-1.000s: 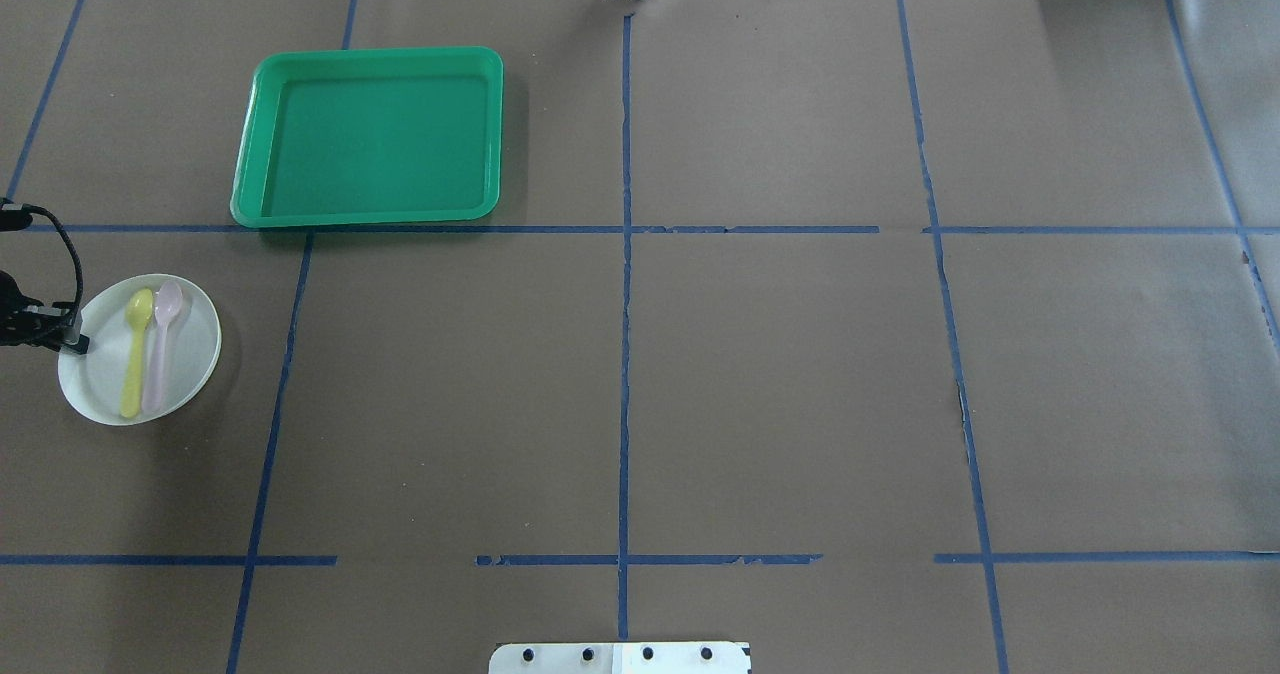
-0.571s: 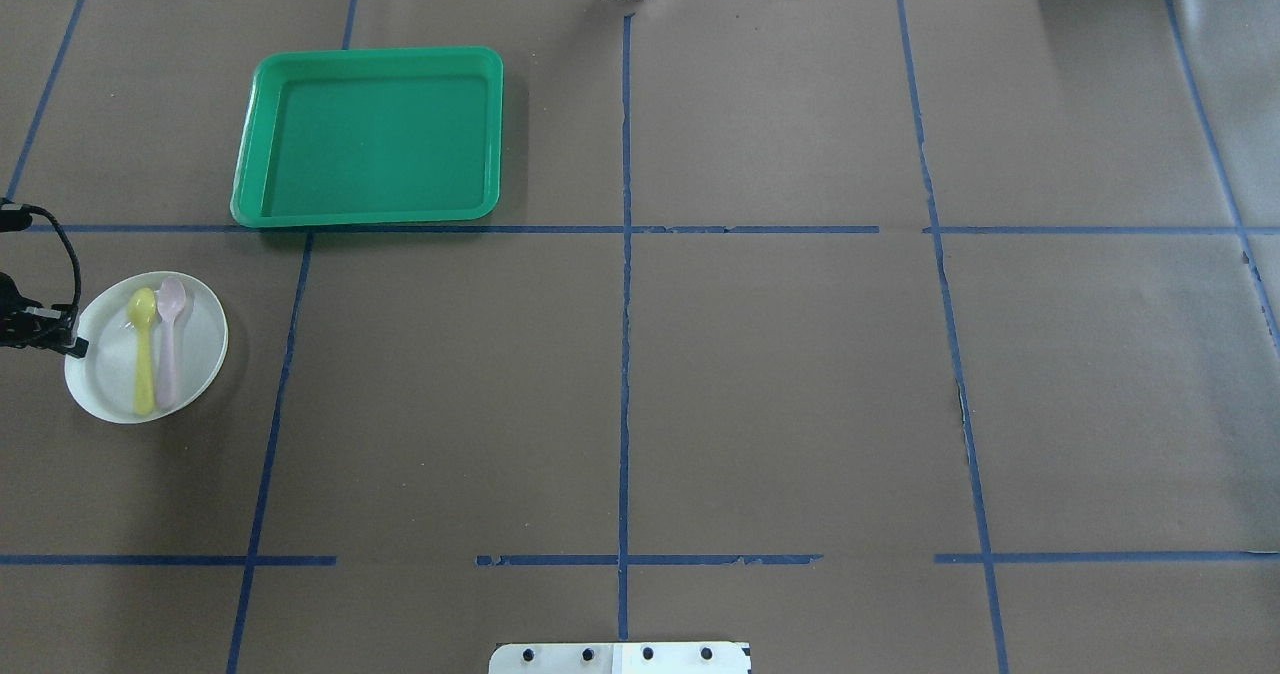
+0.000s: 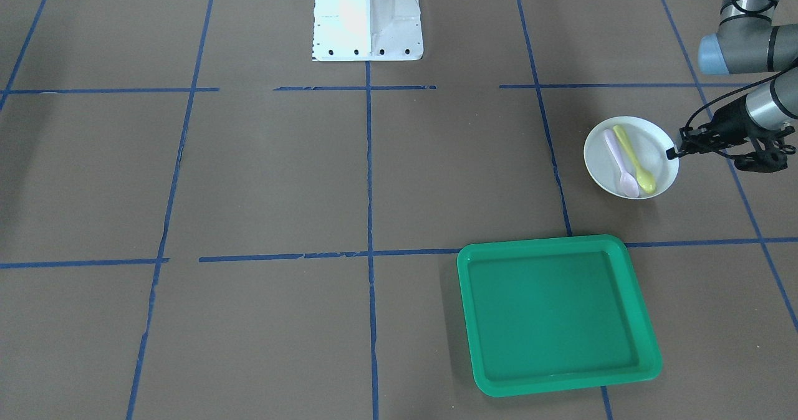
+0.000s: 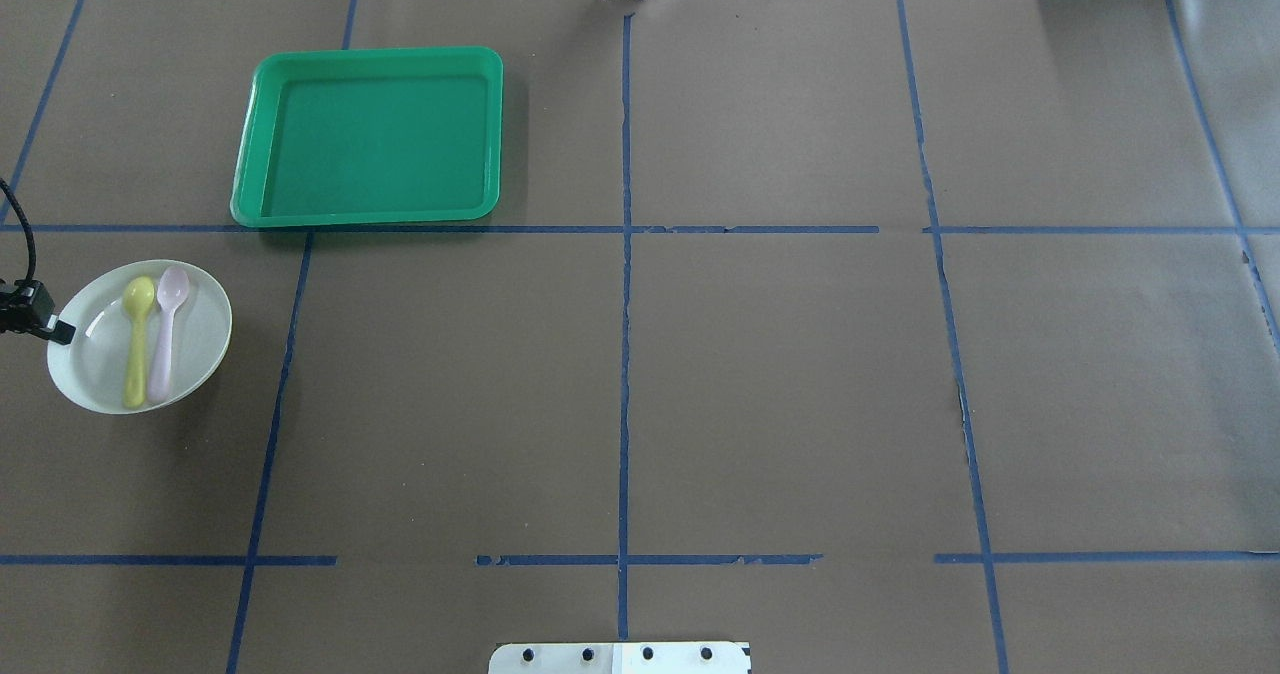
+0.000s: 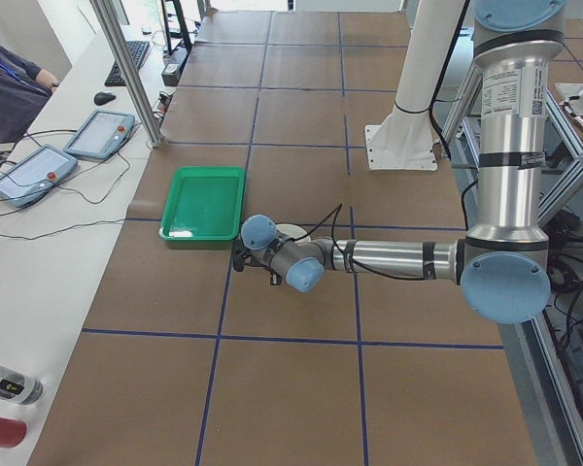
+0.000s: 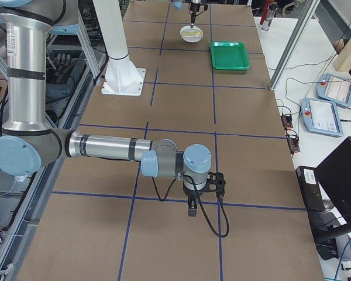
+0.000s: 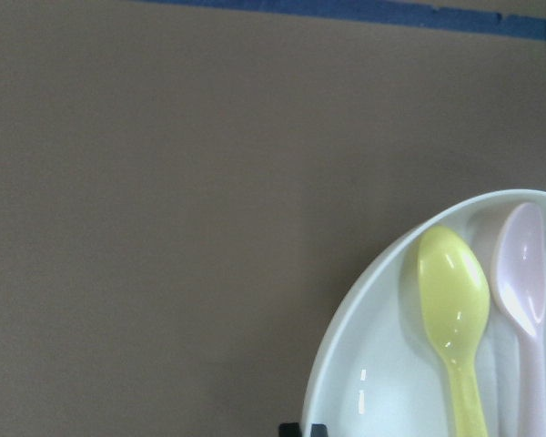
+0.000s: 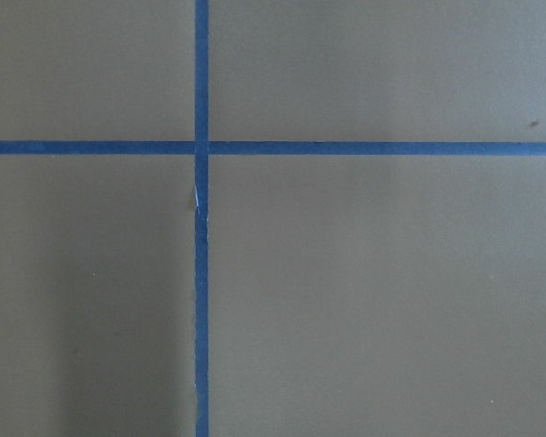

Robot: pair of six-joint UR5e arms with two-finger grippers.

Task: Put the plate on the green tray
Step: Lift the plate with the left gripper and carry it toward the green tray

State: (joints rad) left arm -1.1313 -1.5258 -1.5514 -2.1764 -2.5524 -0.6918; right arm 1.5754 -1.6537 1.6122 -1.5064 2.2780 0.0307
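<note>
Left fingers (image 4: 60,332) pinch the plate (image 4: 195,334) at its outer rim. The plate is at the tabletop's (image 4: 700,384) left end and looks tilted and just raised. The tray (image 4: 370,139) lies away from the robot and to its left, well apart from the plate. A yellow spoon (image 4: 133,354) and a pink spoon (image 4: 162,349) lie loose on the plate, bowls pointing away from the robot. Left arm is nearer. Right fingers (image 6: 191,209) are far off; I cannot tell if they are spread.

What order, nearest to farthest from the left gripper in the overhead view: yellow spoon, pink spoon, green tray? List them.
1. Yellow spoon, on the plate beside the left gripper.
2. Pink spoon, just beyond it.
3. Green tray, far ahead.
</note>
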